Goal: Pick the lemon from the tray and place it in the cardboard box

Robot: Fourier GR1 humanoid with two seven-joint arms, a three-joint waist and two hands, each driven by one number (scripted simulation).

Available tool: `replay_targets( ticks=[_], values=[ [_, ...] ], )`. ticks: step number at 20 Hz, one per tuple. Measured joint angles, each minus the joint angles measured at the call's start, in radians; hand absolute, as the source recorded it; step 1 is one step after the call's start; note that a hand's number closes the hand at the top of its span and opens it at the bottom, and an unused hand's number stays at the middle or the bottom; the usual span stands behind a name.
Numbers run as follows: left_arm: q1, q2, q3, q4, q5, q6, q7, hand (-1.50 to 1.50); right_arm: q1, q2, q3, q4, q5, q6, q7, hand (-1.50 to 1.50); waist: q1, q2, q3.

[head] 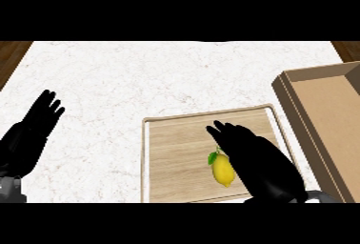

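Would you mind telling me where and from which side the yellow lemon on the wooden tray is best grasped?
Grip the yellow lemon across its narrow middle, coming from above: it lies flat on the wooden tray, long axis running toward the robot. The open right hand is beside it, on its right.

A single head view looked steeply down at the counter (141,86), close in, its near edge beneath the picture's bottom.

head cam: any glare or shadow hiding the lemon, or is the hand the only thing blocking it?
Head view: even light, with no glare on the lemon or wooden tray and no hard shadows. The right hand is a flat black shape beside the lemon's right edge, perhaps overlapping it. The left hand rests open at the left edge.
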Motion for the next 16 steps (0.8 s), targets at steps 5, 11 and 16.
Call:
replay_targets(
  ticks=[5, 11, 16],
  values=[
    [0.012, -0.033, 0.006, 0.005, -0.027, -0.01, -0.009, 0.0, 0.041, 0.016, 0.002, 0.003, 0.053, 0.024, -0.029, -1.5, -0.001, 0.0, 0.001],
    [-0.007, -0.063, 0.031, 0.021, -0.052, -0.035, -0.001, 0.0, 0.036, 0.079, -0.015, 0.047, 0.129, 0.059, -0.076, -1.5, 0.0, 0.0, 0.001],
    [-0.01, -0.077, 0.048, 0.013, -0.063, -0.05, 0.017, 0.0, 0.037, 0.118, 0.006, 0.077, 0.207, 0.078, -0.092, -1.5, 0.001, 0.0, 0.001]
  ],
)
